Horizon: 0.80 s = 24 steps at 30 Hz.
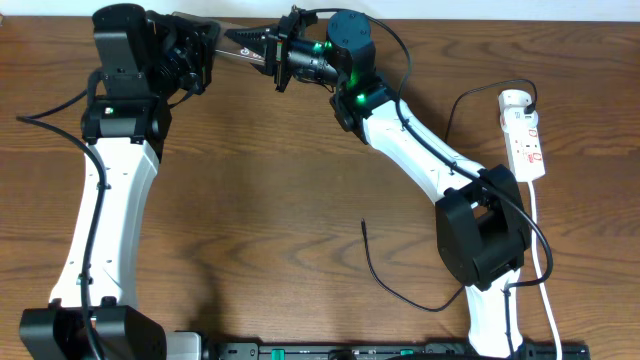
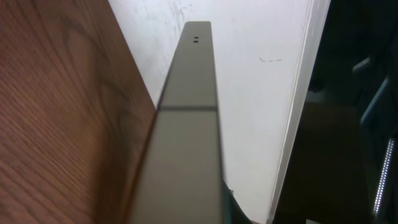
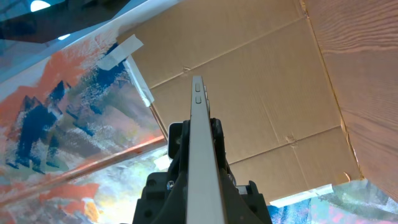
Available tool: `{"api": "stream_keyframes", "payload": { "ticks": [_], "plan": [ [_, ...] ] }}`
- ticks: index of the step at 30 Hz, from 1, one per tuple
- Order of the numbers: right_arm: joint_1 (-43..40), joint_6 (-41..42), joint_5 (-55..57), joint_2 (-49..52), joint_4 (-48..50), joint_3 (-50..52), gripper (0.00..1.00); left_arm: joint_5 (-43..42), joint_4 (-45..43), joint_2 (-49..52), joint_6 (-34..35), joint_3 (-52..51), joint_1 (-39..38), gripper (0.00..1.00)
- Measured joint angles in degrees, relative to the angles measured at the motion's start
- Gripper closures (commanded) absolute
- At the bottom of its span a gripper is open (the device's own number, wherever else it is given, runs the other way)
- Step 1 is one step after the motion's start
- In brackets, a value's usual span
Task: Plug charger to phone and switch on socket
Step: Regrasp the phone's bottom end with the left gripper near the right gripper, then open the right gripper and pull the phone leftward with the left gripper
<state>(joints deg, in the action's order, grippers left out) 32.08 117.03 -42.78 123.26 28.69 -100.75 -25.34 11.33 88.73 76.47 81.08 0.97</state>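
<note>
Overhead, left hand [image 1: 208,48] and right hand [image 1: 268,50] clamp phone [image 1: 240,38].

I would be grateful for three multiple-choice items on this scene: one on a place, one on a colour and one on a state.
1. The socket lies: A) far left B) far right C) under the phone.
2. The charger cable is: A) black B) white C) red.
3. The phone is: A) flat on the table B) clamped edge-on in the right fingers C) plugged in.
Answers: B, it sits beside the right arm; A, dark against the tabletop; B, the right wrist view shows the grip.
</note>
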Motion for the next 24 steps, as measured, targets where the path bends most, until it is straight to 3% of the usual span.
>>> {"api": "stream_keyframes", "payload": {
  "ticks": [4, 11, 15, 20, 24],
  "plan": [
    [0.0, 0.0, 0.0, 0.0, 0.0, 0.0, 0.94, 0.0, 0.0, 0.0, -0.2, 0.0, 0.0, 0.93],
    [0.2, -1.8, -0.4, 0.0, 0.1, 0.0, 0.71, 0.2, 0.4, 0.0, -1.9, 0.0, 0.0, 0.93],
    [0.2, -2.3, -0.5, 0.0, 0.7, 0.0, 0.51, 0.2, 0.7, 0.0, -2.8, 0.0, 0.0, 0.93],
    [0.3, -2.9, -1.1, 0.0, 1.1, 0.0, 0.02, 0.3, 0.9, 0.3, -3.5, -0.1, 0.0, 0.93],
    [0.3, -3.2, -1.3, 0.0, 1.2, 0.0, 0.01, 0.4, 0.9, 0.5, -3.9, -0.1, 0.0, 0.93]
  ]
}}
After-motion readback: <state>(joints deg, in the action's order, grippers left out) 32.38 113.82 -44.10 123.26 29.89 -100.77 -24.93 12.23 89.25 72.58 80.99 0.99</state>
